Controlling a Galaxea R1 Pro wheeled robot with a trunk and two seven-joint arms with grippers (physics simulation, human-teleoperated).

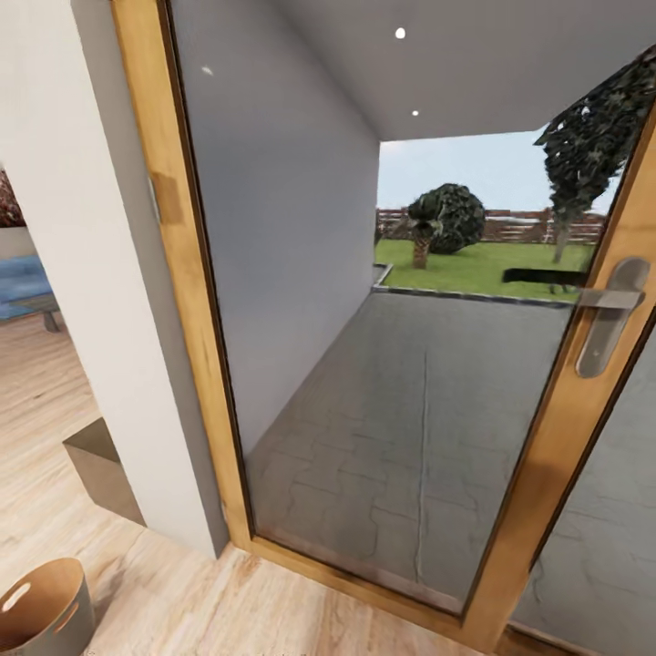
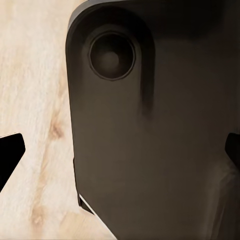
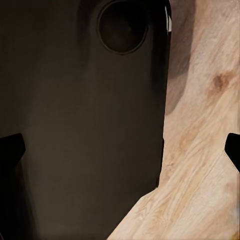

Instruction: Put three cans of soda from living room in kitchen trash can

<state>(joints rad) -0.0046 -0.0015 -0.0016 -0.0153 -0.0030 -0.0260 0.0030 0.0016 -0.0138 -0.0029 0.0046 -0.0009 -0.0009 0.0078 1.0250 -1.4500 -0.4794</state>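
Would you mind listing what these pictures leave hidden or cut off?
- Bin, head view: cut by the picture's corner; its bottom and contents are hidden.
- Blue sofa, head view: mostly hidden behind the white wall.
- Floor, left wrist view: largely blocked by a dark robot part.
- Right wrist view: likewise blocked; gripper fingertips cut by the edges.

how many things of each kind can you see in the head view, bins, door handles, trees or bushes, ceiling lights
bins: 1, grey outside, brown inside
door handles: 1, metal lever
trees or bushes: 3, a small palm, a round one and a taller one
ceiling lights: 2
soda cans: 0
total: 7
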